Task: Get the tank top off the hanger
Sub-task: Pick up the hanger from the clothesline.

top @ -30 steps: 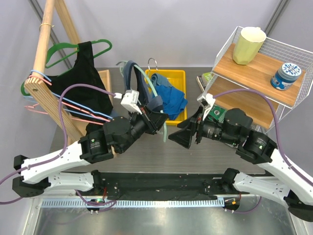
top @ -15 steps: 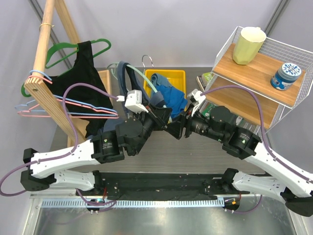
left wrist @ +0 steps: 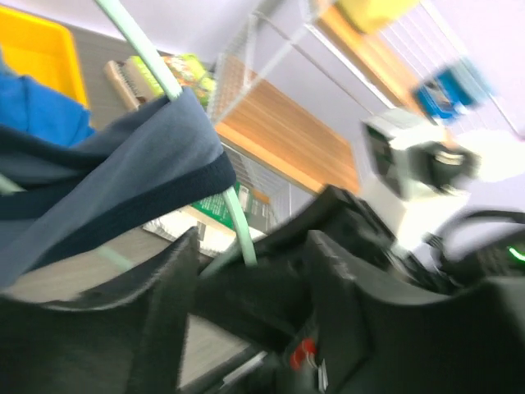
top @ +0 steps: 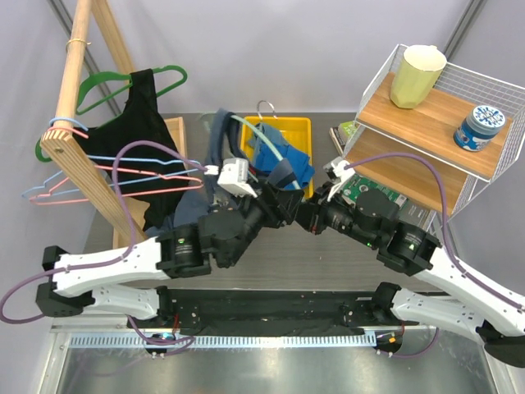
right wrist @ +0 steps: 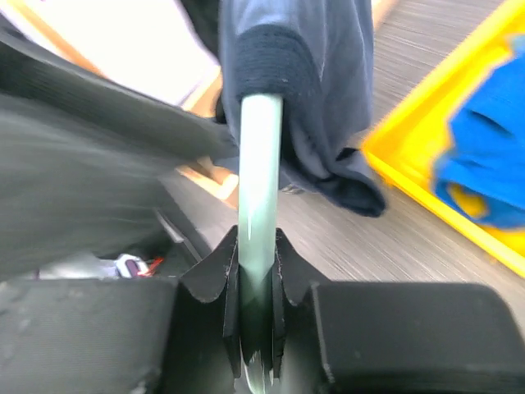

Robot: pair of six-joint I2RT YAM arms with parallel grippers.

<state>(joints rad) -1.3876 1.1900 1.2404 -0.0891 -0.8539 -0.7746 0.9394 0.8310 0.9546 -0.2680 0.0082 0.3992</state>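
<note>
A: How is the right gripper set?
B: Its black fingers are pressed together on the smooth, round rod of a mint-green plastic hanger, which is pinched just below the cloth
A: And the left gripper?
B: Its matte black fingers are seen spread, with the same rod passing between them; whether the rod is touched cannot be told
A: Where is the tank top found?
B: It is draped over the hanger, just above both grippers. A soft slate-blue knit is shown, edged with a darker navy ribbed band, and one folded strap is wrapped over the rod right above the right fingers
A: What lies beyond?
B: A yellow plastic bin holding a bright blue garment is seen on the grey wood-grain table, behind the hanger
</note>
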